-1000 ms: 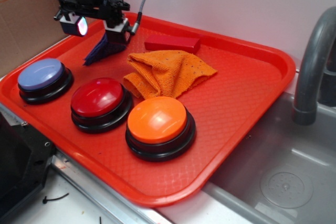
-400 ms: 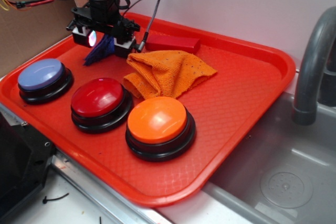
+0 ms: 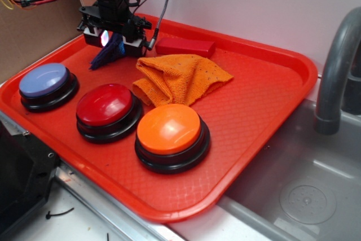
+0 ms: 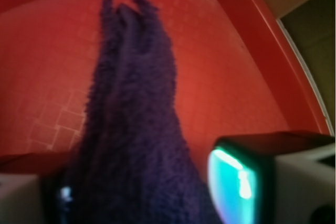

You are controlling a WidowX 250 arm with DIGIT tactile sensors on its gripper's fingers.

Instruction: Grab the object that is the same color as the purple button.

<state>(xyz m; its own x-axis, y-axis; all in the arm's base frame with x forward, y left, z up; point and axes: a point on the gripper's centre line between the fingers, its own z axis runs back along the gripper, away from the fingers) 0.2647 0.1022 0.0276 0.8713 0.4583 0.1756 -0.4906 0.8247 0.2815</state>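
The purple cloth [image 3: 107,55] is pinched in the narrowly closed tool [image 3: 115,42], hanging from it behind the purple button [image 3: 44,80], over the red tray [image 3: 265,105].

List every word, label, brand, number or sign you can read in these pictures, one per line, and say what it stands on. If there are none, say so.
None can be read in either view.
The purple button, red button and orange button have plain tops.
The red block, orange cloth, purple cloth and tray carry no print.
The gripper shows only a glowing light, no characters.
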